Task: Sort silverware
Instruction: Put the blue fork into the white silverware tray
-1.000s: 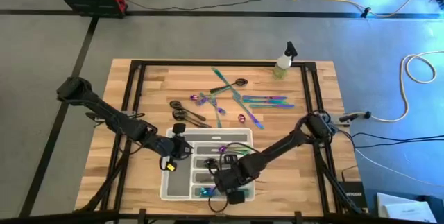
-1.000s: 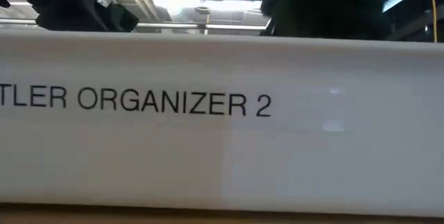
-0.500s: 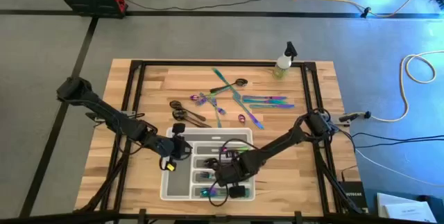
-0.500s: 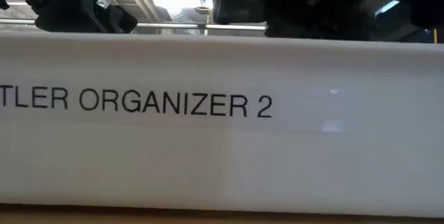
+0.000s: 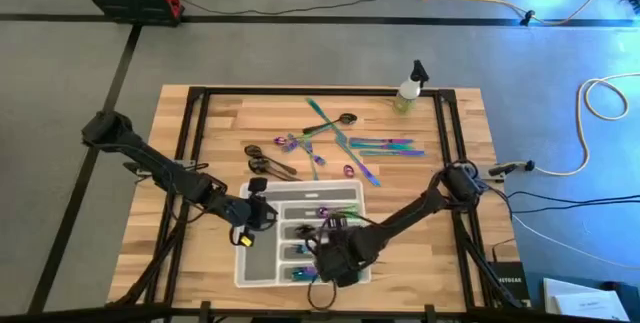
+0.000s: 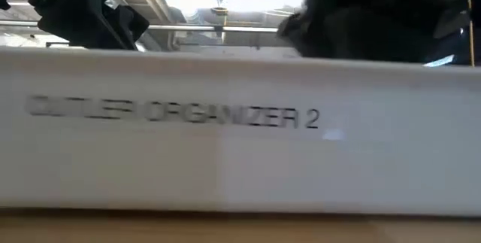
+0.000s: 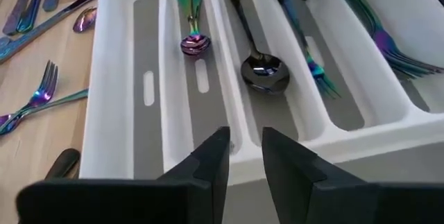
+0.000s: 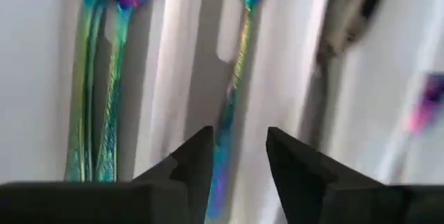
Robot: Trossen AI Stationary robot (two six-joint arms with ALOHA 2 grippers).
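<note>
High view: loose iridescent and dark silverware (image 5: 345, 143) lies scattered on the far half of the table (image 5: 460, 263), while both arms work at the white organizer tray (image 5: 262, 195) near the front edge. Left wrist view: the left gripper (image 7: 244, 156), fingers slightly apart and empty, sits at the tray's wall. Right wrist view: the right gripper (image 8: 239, 156), fingers apart, hangs over an iridescent fork (image 8: 236, 71) lying in a compartment — light, stiff, slick metal probably best pinched mid-handle.

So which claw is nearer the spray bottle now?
Neither is close, but the right claw looks slightly nearer. Both are at the tray, the left claw by its edge; the spray bottle stands across the table.
</note>
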